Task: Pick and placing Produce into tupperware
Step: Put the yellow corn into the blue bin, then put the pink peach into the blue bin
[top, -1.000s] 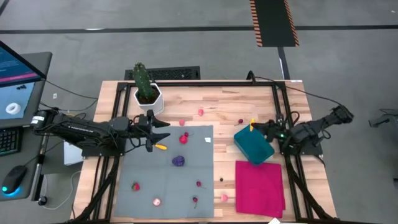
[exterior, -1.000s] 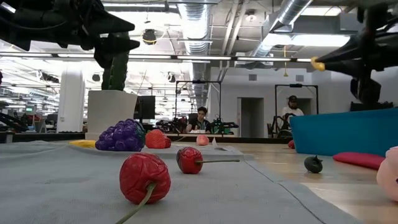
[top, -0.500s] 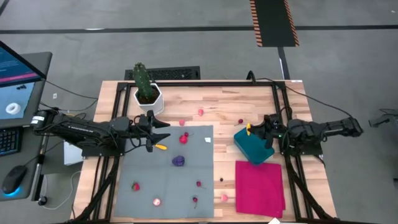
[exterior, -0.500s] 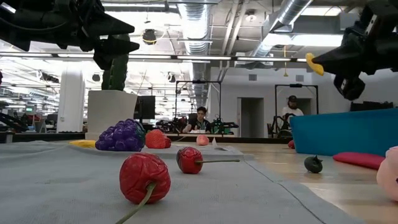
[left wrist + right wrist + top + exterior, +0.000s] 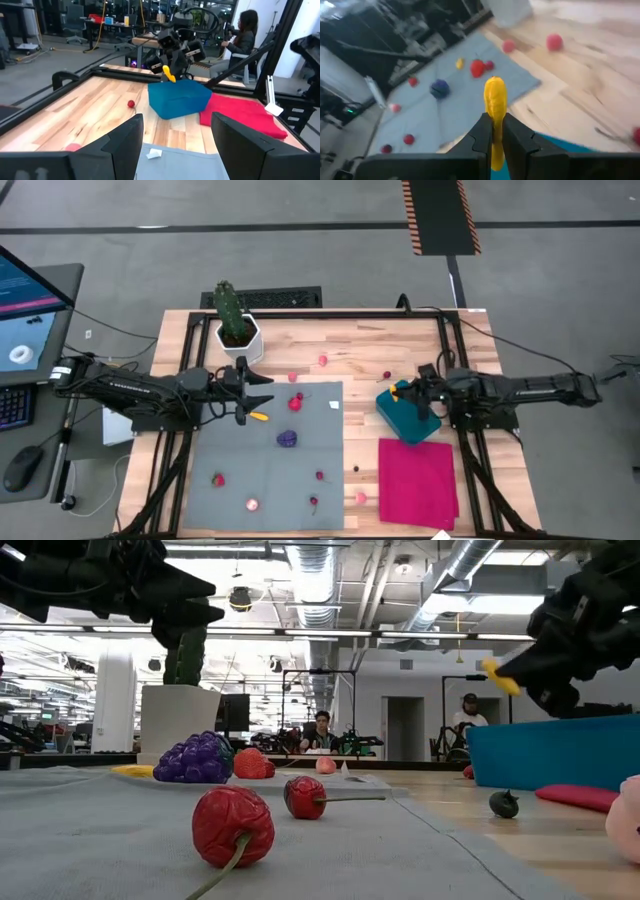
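My right gripper (image 5: pixel 408 391) hangs over the far left part of the teal tupperware (image 5: pixel 408 414), shut on a small yellow piece of produce (image 5: pixel 495 97). The left wrist view shows that piece (image 5: pixel 169 74) just above the tub's far rim (image 5: pixel 177 86). More produce lies on the grey mat (image 5: pixel 240 460): purple grapes (image 5: pixel 287 438), a red strawberry (image 5: pixel 296 401), a yellow piece (image 5: pixel 258 417) and small red and pink ones. My left gripper (image 5: pixel 262 392) waits open at the mat's far left, above the table and holding nothing. My right gripper pinches the yellow piece's near end (image 5: pixel 494 126) between its two fingers (image 5: pixel 482 134). The rest of the piece sticks out past the fingertips. The fingers come from the table's right, slanting slightly down. The piece is lifted clear, just above the tub.
A cactus in a white pot (image 5: pixel 237 330) stands at the far left. A magenta cloth (image 5: pixel 418 480) lies near the tub on its near side. Loose red and pink produce (image 5: pixel 323 361) rests on the bare wood. A black frame (image 5: pixel 330 313) edges the table.
My right arm has swung round and its wrist has rolled. The gripper has sunk a little toward the teal tub, keeping the yellow piece shut between its fingers. My left gripper has stayed where it was.
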{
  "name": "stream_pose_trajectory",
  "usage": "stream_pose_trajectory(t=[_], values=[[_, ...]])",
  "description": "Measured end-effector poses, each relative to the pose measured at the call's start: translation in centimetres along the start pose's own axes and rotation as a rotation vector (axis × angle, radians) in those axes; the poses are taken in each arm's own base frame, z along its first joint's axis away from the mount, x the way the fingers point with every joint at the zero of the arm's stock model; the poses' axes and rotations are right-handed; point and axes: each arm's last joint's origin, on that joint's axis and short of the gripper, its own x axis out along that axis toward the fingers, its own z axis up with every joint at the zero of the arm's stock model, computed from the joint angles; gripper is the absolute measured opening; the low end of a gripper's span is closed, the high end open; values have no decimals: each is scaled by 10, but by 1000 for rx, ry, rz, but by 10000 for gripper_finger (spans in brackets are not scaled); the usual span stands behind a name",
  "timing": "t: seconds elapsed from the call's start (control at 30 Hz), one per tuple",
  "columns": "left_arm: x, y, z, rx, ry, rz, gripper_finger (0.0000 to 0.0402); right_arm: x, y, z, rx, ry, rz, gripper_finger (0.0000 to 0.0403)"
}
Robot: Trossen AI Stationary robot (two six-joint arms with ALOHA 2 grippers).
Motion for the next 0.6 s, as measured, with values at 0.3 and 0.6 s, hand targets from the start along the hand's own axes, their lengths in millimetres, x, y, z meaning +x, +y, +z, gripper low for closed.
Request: stream_pose_trajectory(t=[0.3,0.6], values=[[0,1,-7,-37,72,11,224,-3,11,15,84,232,-135,60],[0,1,-8,-92,79,15,224,7,7,11,114,319,-247,171]])
